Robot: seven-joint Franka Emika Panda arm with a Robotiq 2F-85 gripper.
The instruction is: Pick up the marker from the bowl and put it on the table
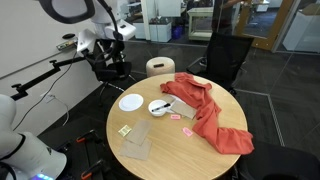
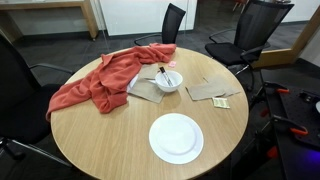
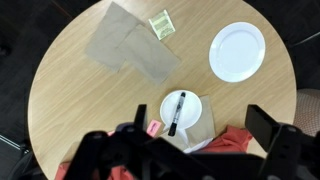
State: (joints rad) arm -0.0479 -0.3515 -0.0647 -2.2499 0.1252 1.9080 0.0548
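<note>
The dark marker (image 3: 177, 112) lies inside the small white bowl (image 3: 192, 103) on the round light wood table (image 3: 80, 100). Both exterior views show the bowl (image 1: 161, 111) (image 2: 171, 87) with the marker (image 2: 161, 73) sticking up from it. In the wrist view my gripper (image 3: 197, 126) is open and empty, high above the table, with the bowl between and slightly ahead of its fingers. In an exterior view the gripper (image 1: 110, 60) hangs high above the table, well apart from the bowl.
A flat white plate (image 3: 238, 50) (image 2: 176, 137) lies near the bowl. A red cloth (image 2: 100, 80) (image 1: 208, 112) is bunched beside the bowl, partly over brown paper. More brown paper sheets (image 3: 130, 48), a small yellow item (image 3: 160, 24) and a pink item (image 3: 152, 128) lie on the table. Office chairs (image 2: 250, 25) surround it.
</note>
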